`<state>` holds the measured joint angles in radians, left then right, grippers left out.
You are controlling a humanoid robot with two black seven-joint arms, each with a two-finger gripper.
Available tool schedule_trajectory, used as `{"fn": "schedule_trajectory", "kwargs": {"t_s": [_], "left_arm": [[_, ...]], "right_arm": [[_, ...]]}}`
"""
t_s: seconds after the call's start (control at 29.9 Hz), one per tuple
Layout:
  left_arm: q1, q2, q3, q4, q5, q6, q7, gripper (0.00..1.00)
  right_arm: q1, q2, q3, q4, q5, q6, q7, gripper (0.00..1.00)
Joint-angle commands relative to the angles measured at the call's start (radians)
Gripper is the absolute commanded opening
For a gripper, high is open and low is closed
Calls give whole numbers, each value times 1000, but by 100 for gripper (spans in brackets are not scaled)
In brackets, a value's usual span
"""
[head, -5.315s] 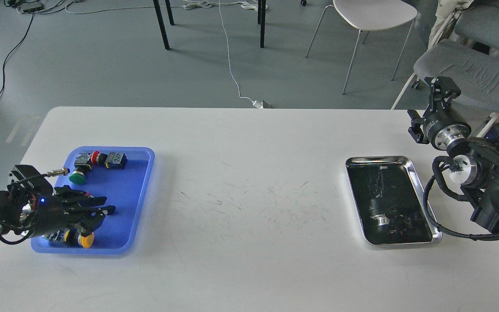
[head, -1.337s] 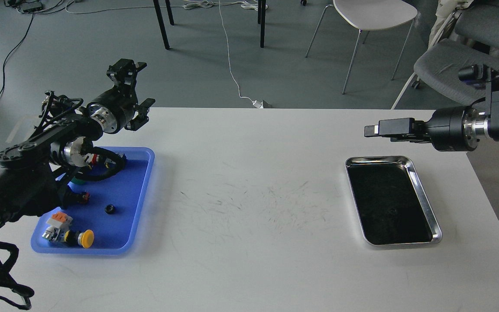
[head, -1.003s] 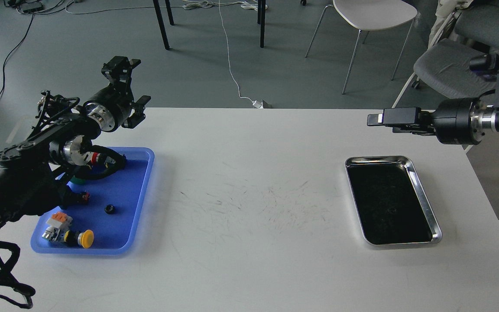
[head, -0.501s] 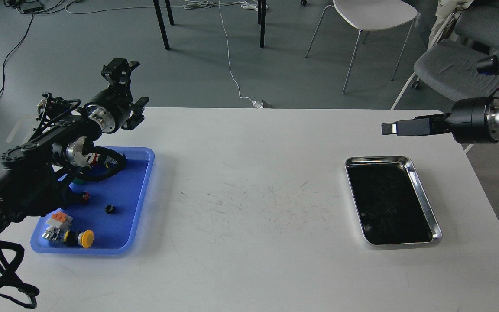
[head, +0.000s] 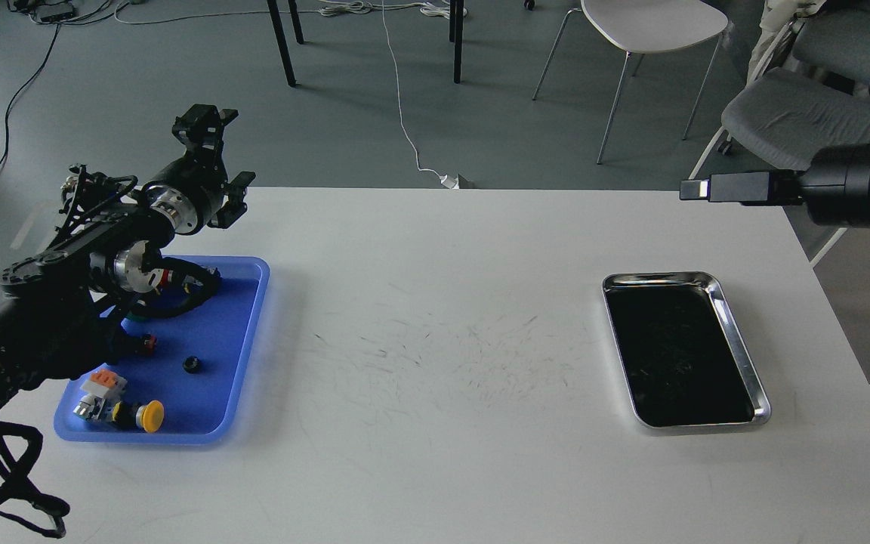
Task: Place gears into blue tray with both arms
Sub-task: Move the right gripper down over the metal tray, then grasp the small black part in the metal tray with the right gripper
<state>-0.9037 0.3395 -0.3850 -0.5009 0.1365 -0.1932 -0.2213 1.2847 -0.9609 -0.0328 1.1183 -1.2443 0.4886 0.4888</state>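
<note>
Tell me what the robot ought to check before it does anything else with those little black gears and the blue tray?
1. A gear lies flat inside the blue tray: ok.
2. Left gripper is raised behind the tray, off its contents: ok. Whether it is empty: cannot tell.
3. Right gripper is lifted above the table's far right edge, apart from the steel tray: ok. It holds no gear: ok.
4. More gears left in the steel tray: cannot tell, its inside is too dark.
5. Free room in the blue tray beside the yellow push button: ok.
</note>
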Motion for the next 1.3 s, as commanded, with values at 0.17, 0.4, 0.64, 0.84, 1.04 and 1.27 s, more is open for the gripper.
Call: {"fn": "schedule_trajectory", "kwargs": {"t_s": [0.17,0.4,0.64,0.84,1.04,1.27], "left_arm": [[0,1,0,2,0,0,-15,99],[-1,1,0,2,0,1,-15,99],[0,0,-2,2,0,1,-16,99],[2,-2,-2,1,0,3,-16,99],[3,-14,-2,1,0,3,-16,99],[5,-13,-2,1,0,1,-24,99]], "right_arm": [[-7,5,-1,29,-9,0,0,98],[1,10,-18,29,-116,0,0,98],[5,21,-19,69,-479,0,0,96],[-16,21,-36,136,-570,0,0,96],[-33,24,-85,186,-653,0,0,95],[-100,70,-173,97,-684,0,0,88]]}}
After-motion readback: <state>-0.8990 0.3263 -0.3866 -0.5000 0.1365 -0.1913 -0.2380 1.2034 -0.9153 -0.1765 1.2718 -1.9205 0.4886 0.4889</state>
